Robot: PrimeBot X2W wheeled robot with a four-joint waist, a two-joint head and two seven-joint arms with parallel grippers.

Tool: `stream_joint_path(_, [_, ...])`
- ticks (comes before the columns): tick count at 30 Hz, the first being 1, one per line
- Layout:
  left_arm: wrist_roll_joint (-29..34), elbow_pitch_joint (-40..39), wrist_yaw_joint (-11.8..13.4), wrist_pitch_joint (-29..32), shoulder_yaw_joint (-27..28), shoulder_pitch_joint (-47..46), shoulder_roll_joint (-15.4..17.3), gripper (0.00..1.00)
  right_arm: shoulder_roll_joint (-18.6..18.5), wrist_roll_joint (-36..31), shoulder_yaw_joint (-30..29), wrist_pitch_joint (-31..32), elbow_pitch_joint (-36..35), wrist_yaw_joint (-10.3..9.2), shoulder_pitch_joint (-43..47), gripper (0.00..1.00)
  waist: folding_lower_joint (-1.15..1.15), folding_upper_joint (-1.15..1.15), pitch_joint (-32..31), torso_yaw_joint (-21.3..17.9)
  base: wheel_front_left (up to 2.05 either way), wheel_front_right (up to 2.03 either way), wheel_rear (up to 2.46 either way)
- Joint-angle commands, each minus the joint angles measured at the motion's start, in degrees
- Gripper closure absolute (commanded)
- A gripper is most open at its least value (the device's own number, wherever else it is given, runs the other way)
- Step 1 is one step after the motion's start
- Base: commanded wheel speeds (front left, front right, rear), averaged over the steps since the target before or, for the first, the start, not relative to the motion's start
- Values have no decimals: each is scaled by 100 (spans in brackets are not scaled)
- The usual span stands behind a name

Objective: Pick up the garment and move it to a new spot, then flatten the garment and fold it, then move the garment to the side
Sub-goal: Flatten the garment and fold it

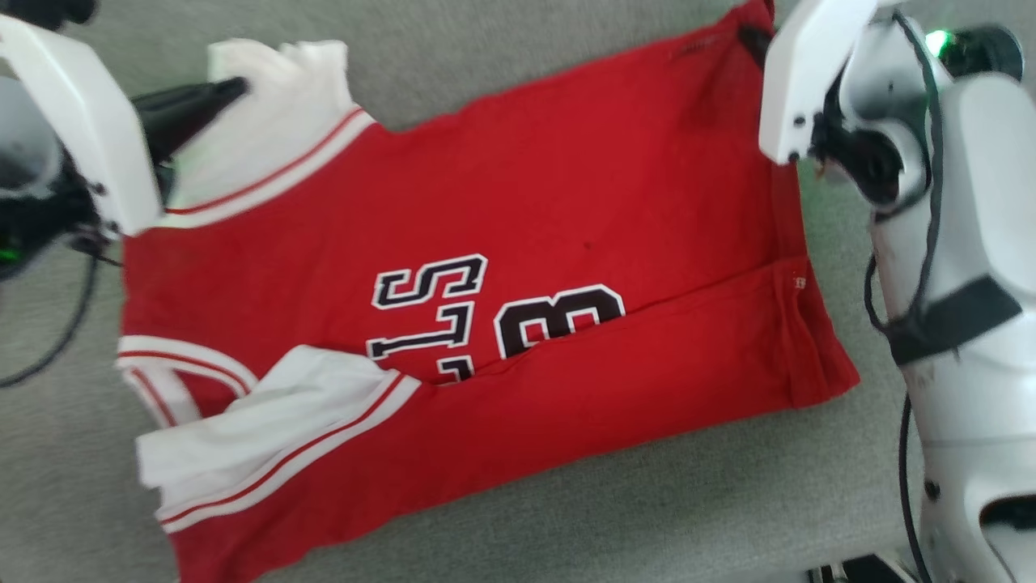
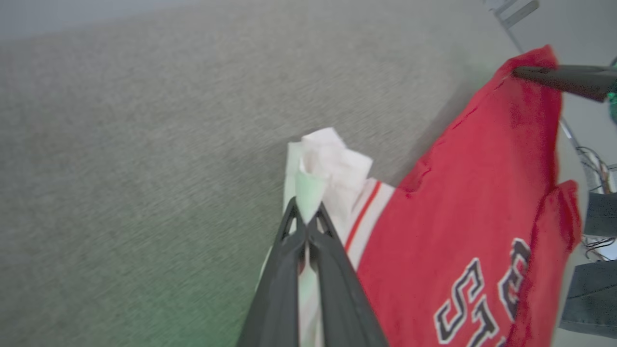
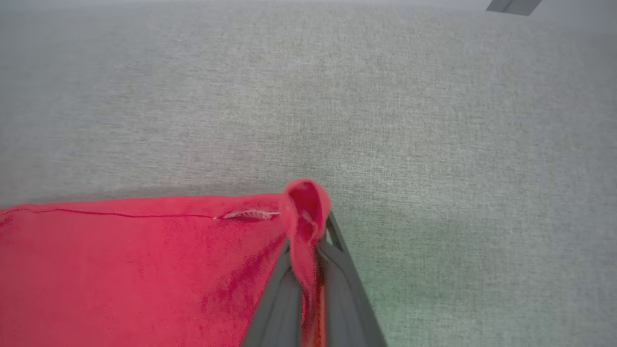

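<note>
Left gripper (image 2: 305,222) clamps the garment (image 1: 518,202) by a white sleeve, right gripper (image 3: 312,241) by its hem; "S" legible.

In the head view the grey surface (image 1: 688,518) lies open at 6 and 12 o'clock. The garment (image 1: 518,243) covers the centre; the left arm (image 1: 81,121) blocks 10 o'clock, the right arm (image 1: 979,202) and cable (image 1: 903,470) 2 to 4 o'clock.
</note>
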Motion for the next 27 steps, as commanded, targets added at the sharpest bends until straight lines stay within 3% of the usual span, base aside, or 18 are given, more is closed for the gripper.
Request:
stream_joint_path(1, [-162,-221,11,-292,62,168,-73,100,-129,209,140,-112,-173,-5,267,100,0,0,-468,277,0,0,0])
stream_joint_path(6, [-546,-785,12,-892,262,635,-39,100,-555,638,370,-60,-648,-5,880,100,0,0,-920,530,0,0,0])
stream_joint_path(15, [-320,-2129,12,-2281,-36,2269,577,100,-1548,1253,362,256,-2456,-5,3084,100,0,0,-1500,1026,0,0,0])
stream_joint_path(21, [-328,-2528,12,-3181,-212,3357,860,100,-1529,1311,-95,397,-3321,-5,4180,100,0,0,-1615,1104,0,0,0])
stream_joint_path(27, [-234,-2551,12,-3417,-32,4290,853,100,-1355,1225,-716,381,-3715,-5,4887,100,0,0,-1589,1137,0,0,0])
